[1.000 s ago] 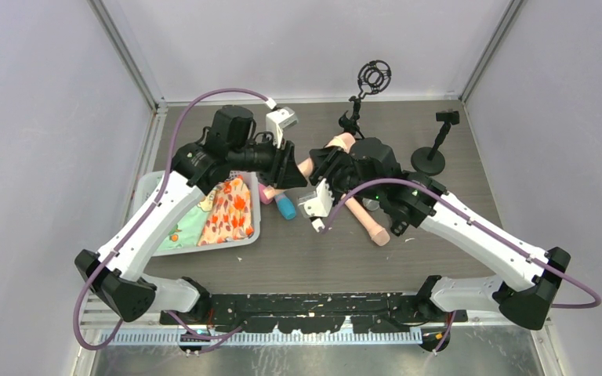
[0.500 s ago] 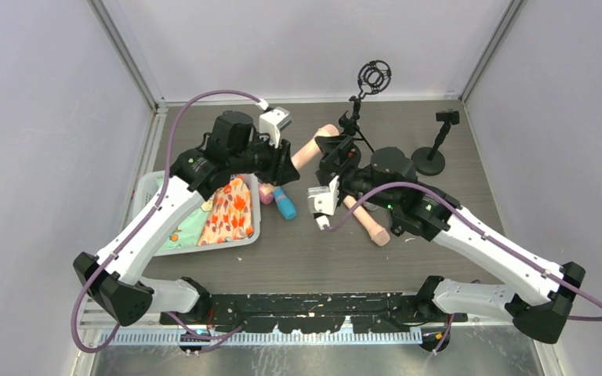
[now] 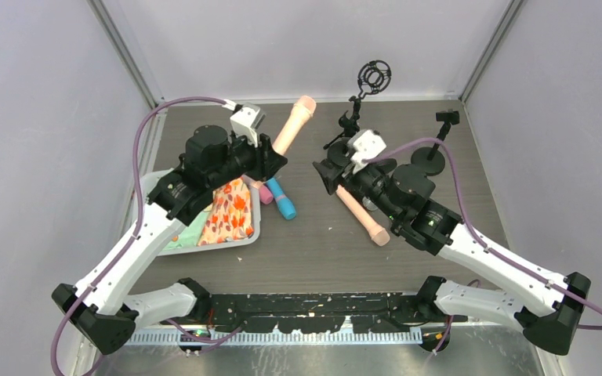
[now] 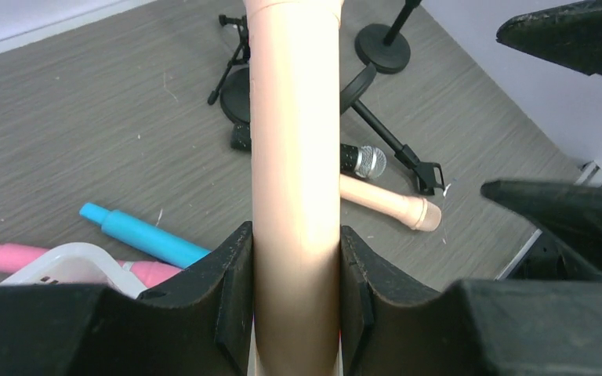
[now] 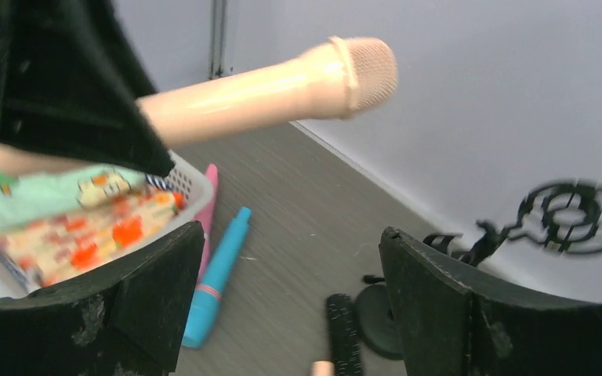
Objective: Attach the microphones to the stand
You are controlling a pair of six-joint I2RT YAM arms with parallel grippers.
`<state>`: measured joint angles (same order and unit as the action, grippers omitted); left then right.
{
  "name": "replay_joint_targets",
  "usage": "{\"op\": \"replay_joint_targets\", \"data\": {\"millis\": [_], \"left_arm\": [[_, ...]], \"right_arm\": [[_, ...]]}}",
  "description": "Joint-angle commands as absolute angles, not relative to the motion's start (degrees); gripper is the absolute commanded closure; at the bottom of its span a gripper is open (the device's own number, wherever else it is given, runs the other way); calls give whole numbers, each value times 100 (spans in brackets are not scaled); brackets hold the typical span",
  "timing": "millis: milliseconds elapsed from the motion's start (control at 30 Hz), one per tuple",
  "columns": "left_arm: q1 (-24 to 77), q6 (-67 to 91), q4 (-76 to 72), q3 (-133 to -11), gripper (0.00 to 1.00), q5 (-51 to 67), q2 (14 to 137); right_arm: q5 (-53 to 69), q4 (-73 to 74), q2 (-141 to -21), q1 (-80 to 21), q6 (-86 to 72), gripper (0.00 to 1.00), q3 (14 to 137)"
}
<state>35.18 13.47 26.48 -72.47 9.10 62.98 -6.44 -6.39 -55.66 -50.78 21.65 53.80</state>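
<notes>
Standing here, I can't make out any writing. No lettering, brand or number shows on the peach-beige microphone [image 4: 294, 157], the blue microphone [image 4: 145, 235] or the orange-flowered cloth [image 3: 230, 210].

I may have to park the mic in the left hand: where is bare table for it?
Bare table for the held peach microphone lies front-centre, bordered by the basket, the blue microphone and the lying peach microphone. The back right is crowded: tripod stand, round-base stand, black microphone, right hand.
</notes>
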Motion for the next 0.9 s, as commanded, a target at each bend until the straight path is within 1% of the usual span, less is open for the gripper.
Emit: {"op": "replay_joint_targets", "data": {"millis": [0,133,200,267,333,400,533,600,700,867], "left_arm": [[3513,1502,1687,-7114,100,624,6085],[3509,1488,1614,-7045,100,455,6020],[3507,1484,1595,-6997,100,338,5964],[3508,1500,1540,-6929,100,196,5877],[3515,1523,1462,-6857,100,91,5782],[3511,1578,1402,-6802,100,41,5687],[3513,1653,1244,-6652,100,38,5542],[3510,1689,1183,-6589,100,44,5512],[3512,1696,1170,-6585,100,41,5534],[3507,1730,1151,-6634,100,37,5533]], "right_arm": [[-2313,-1046,-5598,-5094,-1214,15,5753],[-3186,416,-5942,-5094,-2806,16,6590],[-3383,944,-6113,-5085,-3363,15,6876],[-3355,1131,-6201,-5057,-3814,14,6958],[-3085,1119,-6247,-4975,-4265,14,6941],[-2440,1032,-6333,-4730,-4926,14,6914],[-254,875,-6806,-3912,-6435,11,7124],[531,844,-7100,-3730,-6749,10,7278],[688,836,-7243,-3704,-6726,10,7327],[395,842,-7188,-3702,-6444,10,7232]]}}
